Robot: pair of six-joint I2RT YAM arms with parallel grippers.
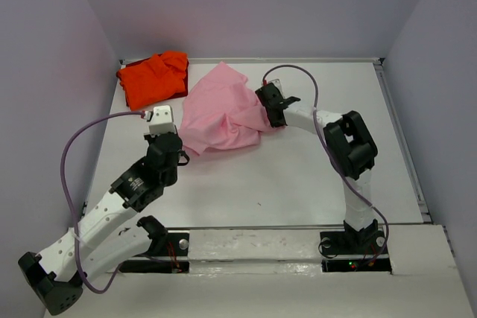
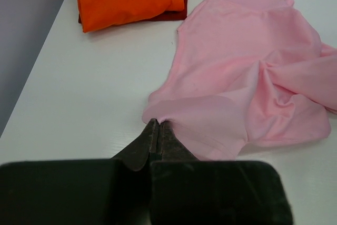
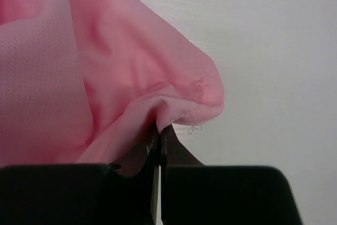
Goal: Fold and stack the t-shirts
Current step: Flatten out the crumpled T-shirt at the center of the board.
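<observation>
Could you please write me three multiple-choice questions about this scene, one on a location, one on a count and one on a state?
1. Where does the orange-red t-shirt lie on the table?
A. in the far left corner
B. in the near right corner
C. dead centre

2. How many t-shirts are in view?
A. one
B. two
C. four

3. What are the left gripper and the right gripper doing?
A. both open, holding nothing
B. each shut on the pink t-shirt
C. both shut on the orange-red t-shirt

Answers:
1 A: the top view shows it bunched in the far left corner.
2 B: there is one orange-red and one pink.
3 B: each wrist view shows pink cloth pinched between shut jaws.
</observation>
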